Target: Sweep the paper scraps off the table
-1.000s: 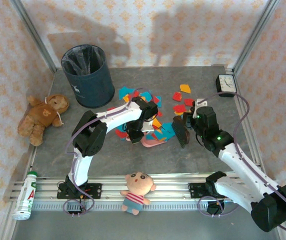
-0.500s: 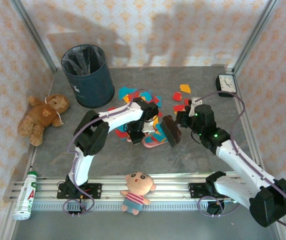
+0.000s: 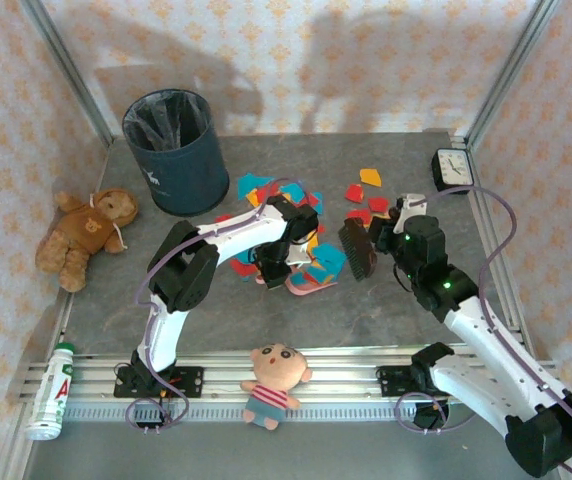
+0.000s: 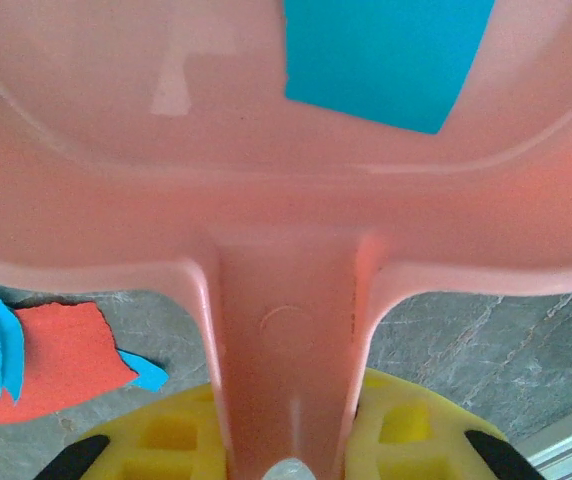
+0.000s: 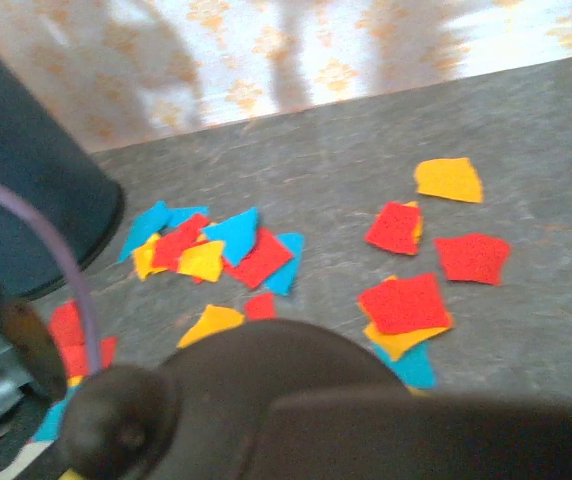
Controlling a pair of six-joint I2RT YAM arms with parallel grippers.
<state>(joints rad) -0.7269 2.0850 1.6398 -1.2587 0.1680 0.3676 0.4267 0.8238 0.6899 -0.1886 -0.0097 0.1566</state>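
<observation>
Paper scraps (image 3: 284, 192) in red, blue, orange and yellow lie across the back middle of the grey table (image 3: 116, 300); more scraps (image 3: 366, 205) sit to the right. My left gripper (image 3: 271, 268) is shut on the handle of the pink dustpan (image 3: 311, 283). In the left wrist view the yellow pads (image 4: 166, 440) clamp the handle (image 4: 286, 350), and a blue scrap (image 4: 381, 60) lies in the pan. My right gripper (image 3: 388, 240) holds a black brush (image 3: 358, 248) just right of the pan's mouth. The brush (image 5: 296, 400) hides the right fingers in the wrist view, with scraps (image 5: 406, 300) beyond it.
A dark blue bin (image 3: 176, 150) stands at the back left. A teddy bear (image 3: 86, 235) lies at the left edge, a clock (image 3: 453, 168) at the back right. A doll (image 3: 273, 380) and a bottle (image 3: 51, 390) rest on the front rail.
The brush swept left toward the dustpan's mouth, then drew back to the right and a little farther away. The left gripper and dustpan stayed nearly still.
</observation>
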